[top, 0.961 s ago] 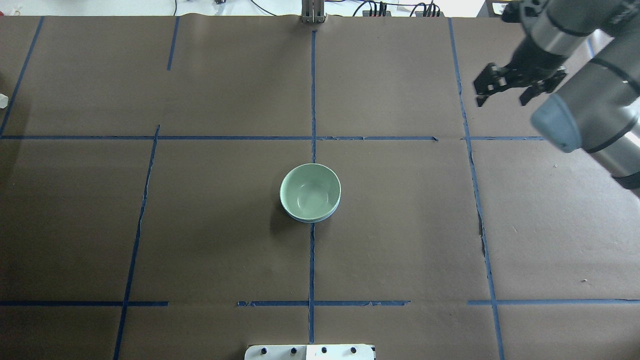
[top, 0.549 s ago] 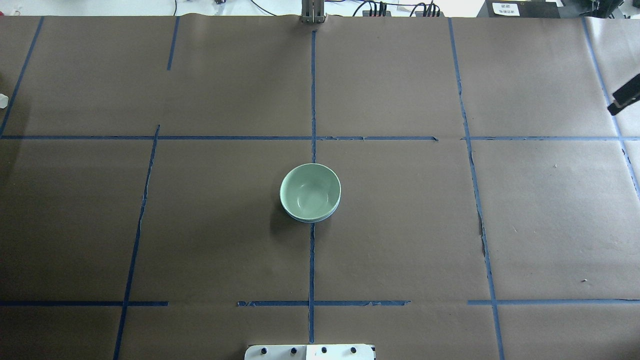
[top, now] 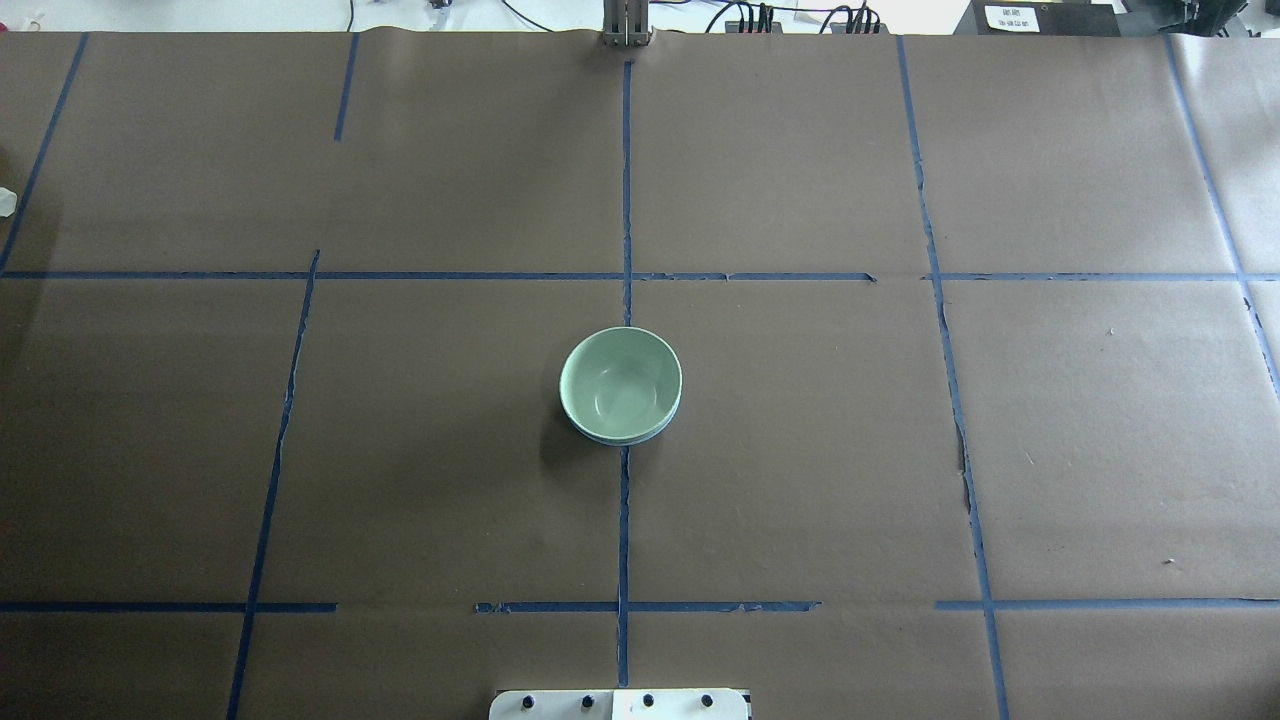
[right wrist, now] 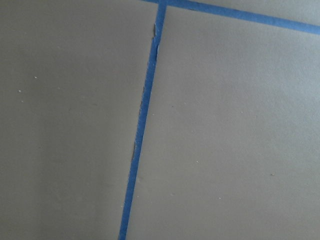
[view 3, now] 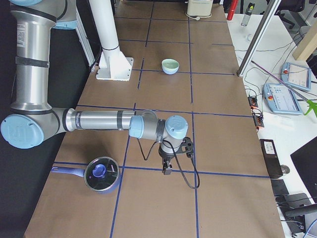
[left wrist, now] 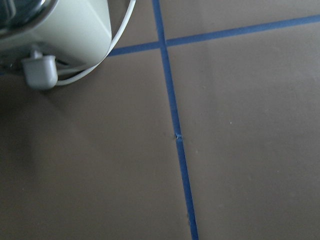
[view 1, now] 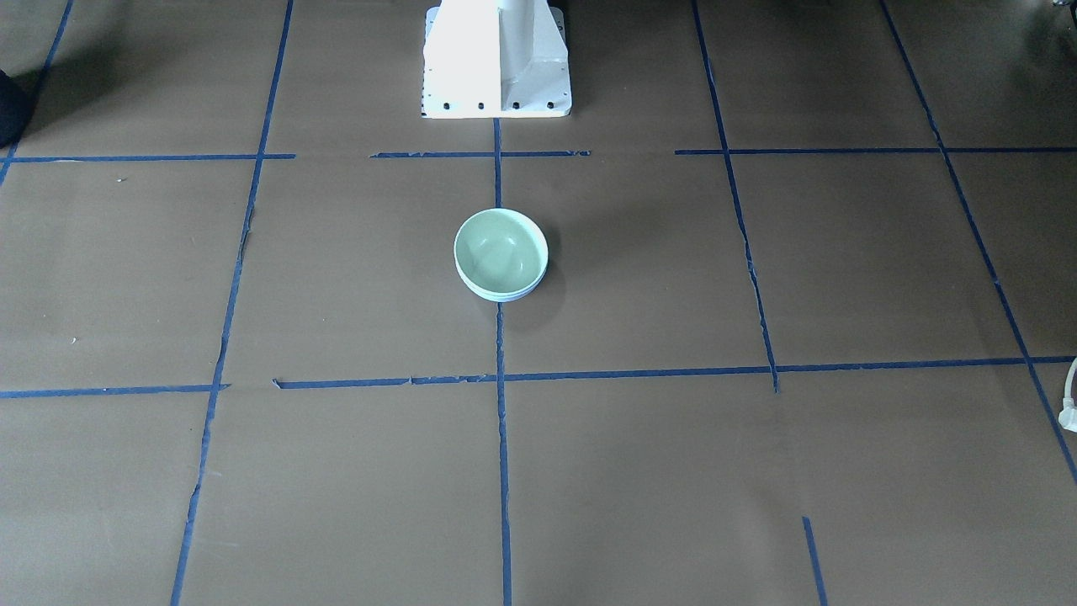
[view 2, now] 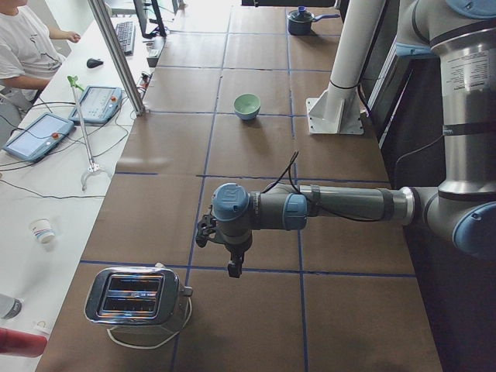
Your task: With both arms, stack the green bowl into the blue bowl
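Note:
The green bowl [top: 620,380] sits nested inside the blue bowl [top: 618,439] at the table's middle; only a thin blue rim shows under it. The stack also shows in the front view, green bowl [view 1: 501,251] over blue rim [view 1: 502,297], and far off in the side views [view 2: 247,105] [view 3: 170,65]. My left gripper [view 2: 232,269] hangs well above the table's left end, next to a toaster, far from the bowls. My right gripper [view 3: 167,170] hangs well above the right end, near a pot. Both are open. Nothing shows in either one.
A chrome toaster [view 2: 132,298] with a white cord stands at the left end; it also shows in the left wrist view [left wrist: 60,30]. A blue pot with a glass lid [view 3: 101,174] stands at the right end. The white pedestal [view 1: 496,59] is behind the bowls. An operator [view 2: 23,46] sits beside the table.
My right arm has drawn back to the right and left the overhead view. The nested bowls have not moved.

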Robot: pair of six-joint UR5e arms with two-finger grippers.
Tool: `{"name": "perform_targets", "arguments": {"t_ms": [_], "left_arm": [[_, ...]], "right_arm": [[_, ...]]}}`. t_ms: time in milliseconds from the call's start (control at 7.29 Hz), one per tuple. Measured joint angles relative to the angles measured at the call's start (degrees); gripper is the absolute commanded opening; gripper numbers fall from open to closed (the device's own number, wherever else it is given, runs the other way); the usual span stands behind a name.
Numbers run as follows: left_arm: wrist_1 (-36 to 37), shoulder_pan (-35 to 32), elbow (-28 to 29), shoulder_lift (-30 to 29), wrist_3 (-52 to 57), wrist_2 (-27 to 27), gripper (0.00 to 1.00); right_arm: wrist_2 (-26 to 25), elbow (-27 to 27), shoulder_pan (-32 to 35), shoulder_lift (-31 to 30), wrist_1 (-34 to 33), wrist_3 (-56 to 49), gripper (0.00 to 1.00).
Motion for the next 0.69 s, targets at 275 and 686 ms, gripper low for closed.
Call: {"name": "perform_targets", "arguments": {"t_ms": [275, 686], "left_arm": [[0.0, -0.1, -0.2, 0.2, 0.0, 0.0, 1.00], [0.0, 0.0, -0.3, 0.2, 0.0, 0.0, 1.00]], "right_arm": [[-0.1, -1.4, 0.2, -1.3, 4.6, 1.0, 1.00], [0.1, -1.3, 0.2, -1.3, 6.0, 2.4, 1.00]]}}
